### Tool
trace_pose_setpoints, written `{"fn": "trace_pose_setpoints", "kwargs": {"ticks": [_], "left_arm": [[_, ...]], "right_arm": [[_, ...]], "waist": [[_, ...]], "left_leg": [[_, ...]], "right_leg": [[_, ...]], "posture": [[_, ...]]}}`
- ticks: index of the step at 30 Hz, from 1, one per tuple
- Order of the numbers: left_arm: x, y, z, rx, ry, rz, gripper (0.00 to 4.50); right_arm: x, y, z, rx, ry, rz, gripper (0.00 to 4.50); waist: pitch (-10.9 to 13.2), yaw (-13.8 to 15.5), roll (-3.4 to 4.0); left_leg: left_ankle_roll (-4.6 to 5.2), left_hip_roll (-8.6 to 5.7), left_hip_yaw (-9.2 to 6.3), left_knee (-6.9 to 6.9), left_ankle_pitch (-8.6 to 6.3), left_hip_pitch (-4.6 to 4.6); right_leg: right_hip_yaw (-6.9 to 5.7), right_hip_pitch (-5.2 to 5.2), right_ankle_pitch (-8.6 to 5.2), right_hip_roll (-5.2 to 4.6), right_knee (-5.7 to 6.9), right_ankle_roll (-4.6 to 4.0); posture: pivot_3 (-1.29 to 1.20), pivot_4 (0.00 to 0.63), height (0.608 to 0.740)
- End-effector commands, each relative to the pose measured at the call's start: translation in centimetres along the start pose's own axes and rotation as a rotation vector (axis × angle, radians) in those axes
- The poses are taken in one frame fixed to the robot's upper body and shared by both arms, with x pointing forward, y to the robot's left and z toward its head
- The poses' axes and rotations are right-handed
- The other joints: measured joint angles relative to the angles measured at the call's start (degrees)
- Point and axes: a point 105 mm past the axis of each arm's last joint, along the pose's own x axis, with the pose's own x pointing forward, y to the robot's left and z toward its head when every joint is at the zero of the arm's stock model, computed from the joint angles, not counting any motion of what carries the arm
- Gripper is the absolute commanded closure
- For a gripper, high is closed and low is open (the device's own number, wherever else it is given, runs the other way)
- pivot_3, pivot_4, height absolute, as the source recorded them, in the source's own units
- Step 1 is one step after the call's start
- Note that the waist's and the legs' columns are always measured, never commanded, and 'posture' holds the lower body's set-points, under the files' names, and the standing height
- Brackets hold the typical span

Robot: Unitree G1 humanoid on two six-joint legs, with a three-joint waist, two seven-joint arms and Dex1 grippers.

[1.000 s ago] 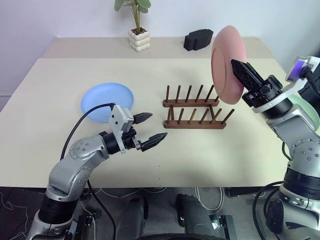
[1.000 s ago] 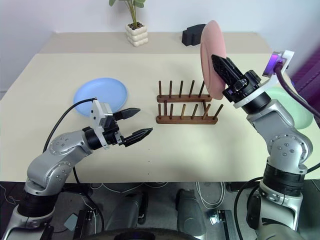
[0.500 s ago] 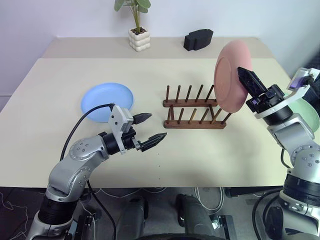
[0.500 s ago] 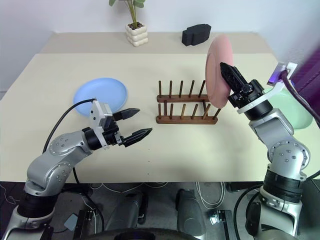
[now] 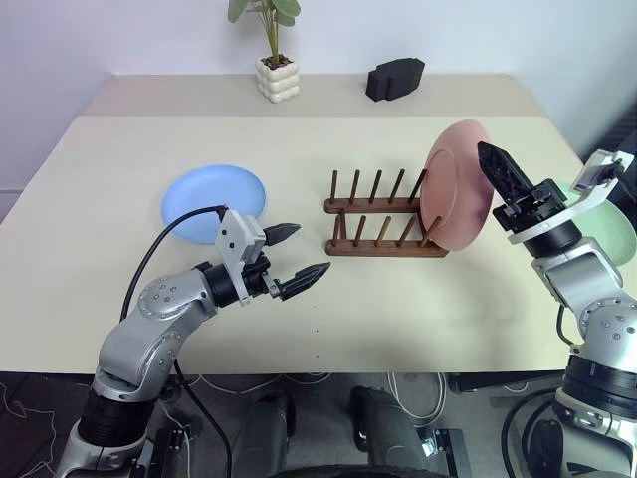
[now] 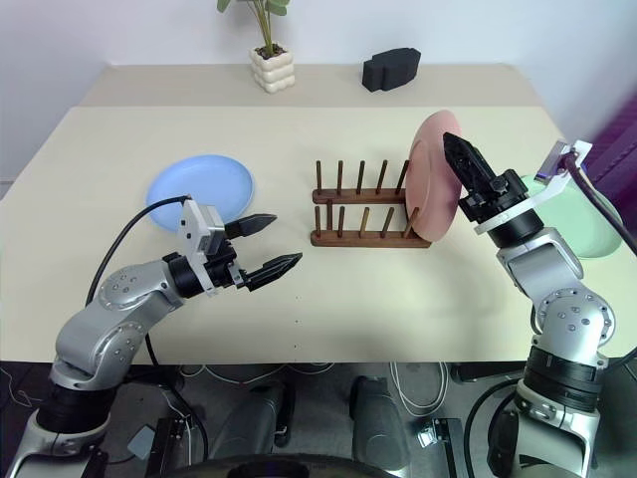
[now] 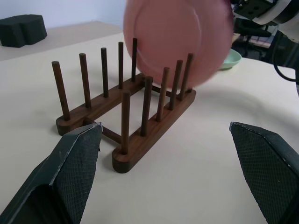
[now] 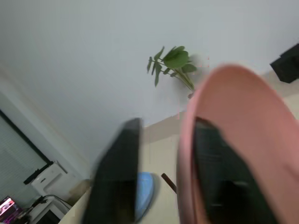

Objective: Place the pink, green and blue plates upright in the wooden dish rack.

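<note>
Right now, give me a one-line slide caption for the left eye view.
Right gripper opening around the pink plate standing at the wooden dish rack's right end.

Three plates: one pink plate (image 5: 456, 185), one blue plate (image 5: 213, 203), one green plate (image 6: 575, 214); one dish rack (image 5: 383, 227).

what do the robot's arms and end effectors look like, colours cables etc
Both arms have silver-grey metal segments with black joints. Each end effector, left and right, has two tapered black fingers with a textured surface. A black cable loops along the left arm; a white wrist module sits on each.
</note>
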Motion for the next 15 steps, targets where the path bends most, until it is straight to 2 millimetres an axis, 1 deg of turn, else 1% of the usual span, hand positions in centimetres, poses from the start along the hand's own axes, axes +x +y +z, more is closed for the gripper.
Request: {"fn": "trace_pose_setpoints", "kwargs": {"ticks": [1,2,5,7,9,12,15], "left_arm": [[-0.1,0.1,0.7,0.024,-0.029,0.009,0.00],[-0.1,0.1,0.6,0.024,-0.028,0.011,0.00],[-0.2,0.1,0.6,0.024,-0.026,0.014,0.00],[-0.2,0.1,0.6,0.022,-0.028,0.013,0.00],[-0.1,-0.1,0.6,0.005,-0.031,-0.002,0.00],[-0.1,-0.3,0.6,-0.005,-0.029,-0.018,0.00],[0.0,-0.5,0.3,-0.004,-0.015,-0.030,0.00]], "right_arm": [[0.3,0.1,1.3,-0.052,-0.054,-0.004,0.62],[0.4,0.1,1.5,-0.067,-0.065,-0.006,0.15],[0.5,-0.6,3.4,-0.140,-0.127,-0.044,0.15],[0.2,-1.0,5.0,-0.193,-0.162,-0.063,0.15],[-0.5,-1.8,6.5,-0.247,-0.178,-0.096,0.15],[-1.4,-3.0,8.2,-0.300,-0.195,-0.150,0.15],[-2.9,-5.1,9.6,-0.425,-0.156,-0.259,0.15]], "waist": [[0.00,0.00,0.00],[0.00,0.00,0.00],[0.00,-0.01,0.00],[0.00,-0.01,0.01],[0.00,0.14,0.00],[0.00,0.23,0.00],[0.00,0.06,0.01]], "left_leg": [[0.00,0.00,0.00,0.00,0.00,0.00],[0.00,0.00,0.00,0.00,0.00,0.00],[0.00,0.00,0.01,0.00,0.00,0.00],[0.00,-0.01,0.00,0.00,0.00,0.00],[0.00,-0.01,0.01,0.00,0.00,0.00],[0.01,-0.02,0.02,0.02,0.00,-0.02],[0.02,-0.02,0.05,0.02,-0.01,-0.02]], "right_leg": [[0.00,0.00,0.00,0.00,0.00,0.00],[0.00,0.00,0.00,0.00,0.00,0.00],[0.00,0.00,0.00,0.00,0.00,0.00],[0.00,0.00,0.00,0.01,0.00,0.00],[0.00,0.00,0.00,0.00,-0.01,0.00],[0.00,0.02,0.00,-0.01,-0.04,0.01],[0.00,0.02,0.00,-0.01,-0.03,0.00]], "posture": [[0.00,0.150,0.736],[0.00,0.150,0.736],[0.00,0.150,0.736],[0.00,0.150,0.736],[0.00,0.150,0.736],[0.00,0.150,0.736],[0.00,0.150,0.736]]}}
